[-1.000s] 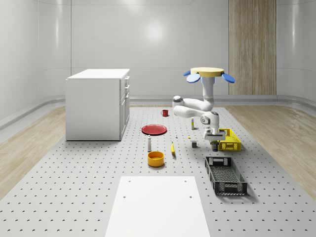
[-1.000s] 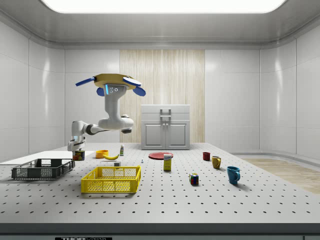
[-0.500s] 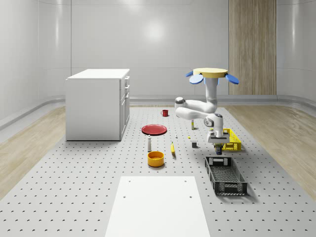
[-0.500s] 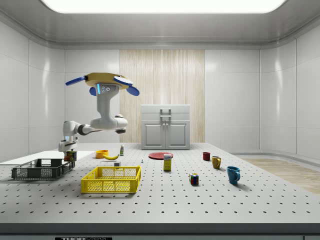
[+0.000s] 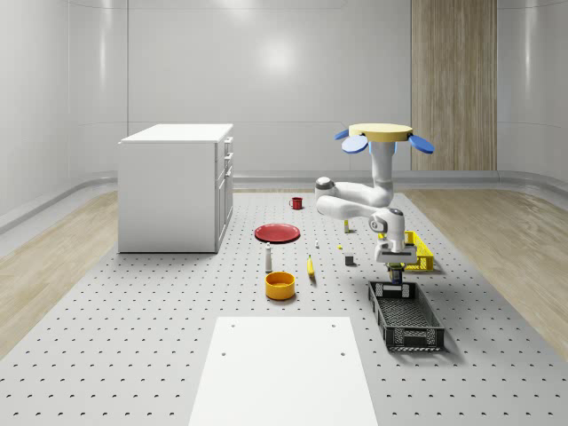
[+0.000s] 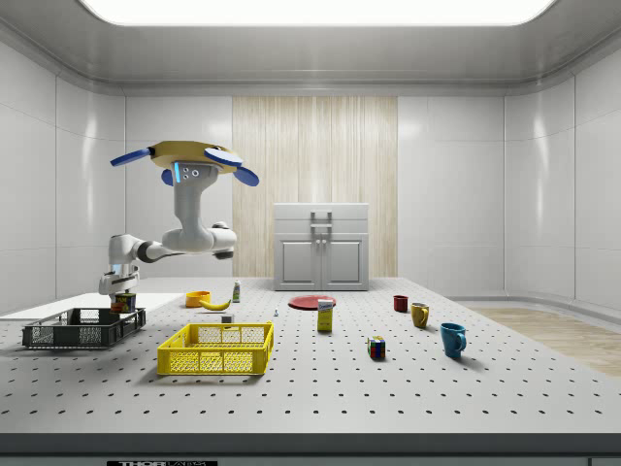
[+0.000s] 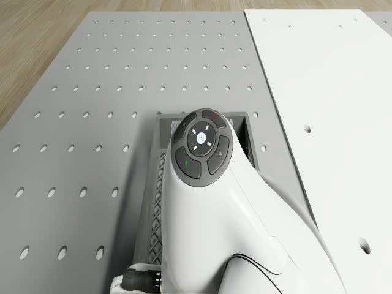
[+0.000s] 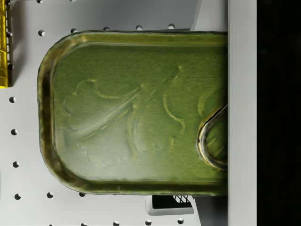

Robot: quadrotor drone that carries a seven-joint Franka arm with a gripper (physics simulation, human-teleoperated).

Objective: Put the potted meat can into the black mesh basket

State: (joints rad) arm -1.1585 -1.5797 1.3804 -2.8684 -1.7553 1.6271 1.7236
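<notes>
Over the far end of the black basket point(image 5: 406, 313) my pincer point(image 5: 397, 274) hangs, holding the meat can point(image 8: 136, 113) shut between its fingers, just above the rim and not yet inside; my drone body point(image 5: 381, 135) hovers above the table point(image 5: 160, 337), over the yellow basket point(image 5: 416, 252) that lies just beyond the black one. I judge the arm is bent down and forward so the can comes over the opening while the rotors stay clear of everything on the table; held from above, the can should drop straight in once I let go. In the wrist view its lid is dull green, a rounded rectangle with a raised rim, a leaf pattern pressed into it, and a pull ring point(image 8: 214, 139) at one end.
</notes>
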